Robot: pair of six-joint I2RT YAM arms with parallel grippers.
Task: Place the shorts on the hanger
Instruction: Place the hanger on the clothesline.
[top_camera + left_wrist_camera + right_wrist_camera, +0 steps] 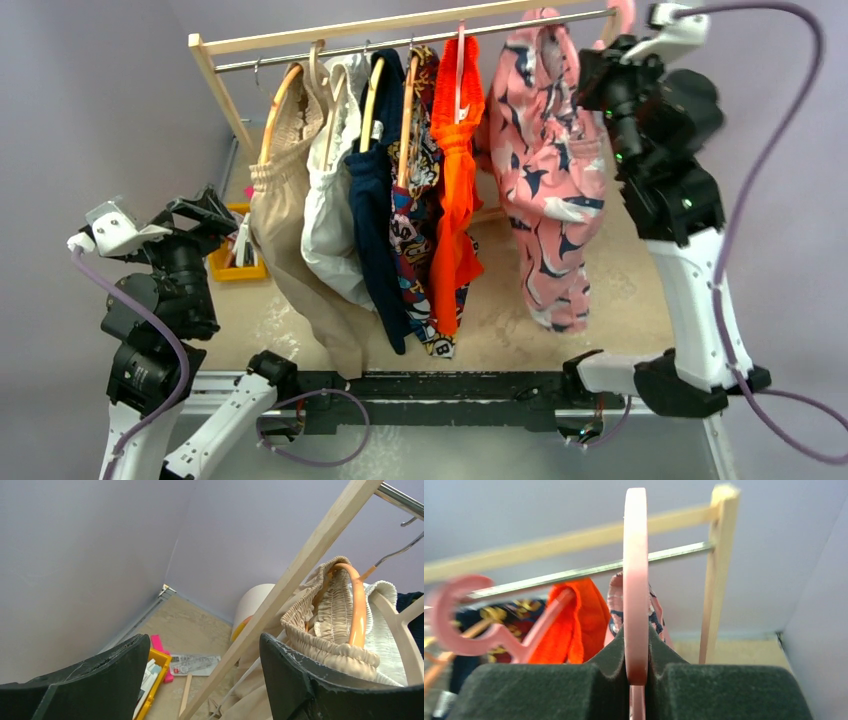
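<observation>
Left end effector (202, 645) is sitting far left, jaws standing wide, gripping nothing, and looking past the rack's pale wooden left post (305, 565). It's well apart from the task's things.

Moving right along the thin metal rail (400, 42): tan, white, navy and patterned garments are hanging first. Then comes the plain bright orange garment (455, 170) on its own pink hanger.

Just right of that, the soft pink shorts with the navy-and-white swirl print (550, 170) are hanging full length, long axis vertical, over the beige worktop (620, 290). They're riding on the large pink plastic hanger (635, 555).

The right end effector (636, 662) is pinching that hanger's hook closed. The hook is rising straight above its fingers, edge-on, with its plane crossing the rail. The hook top is showing above the rail near its right end; can't tell if it's over it.

Right arm is the one in position. Room is looking tight: orange garment's hanger close on the left, pale wooden right post (719, 580) just to the right.
</observation>
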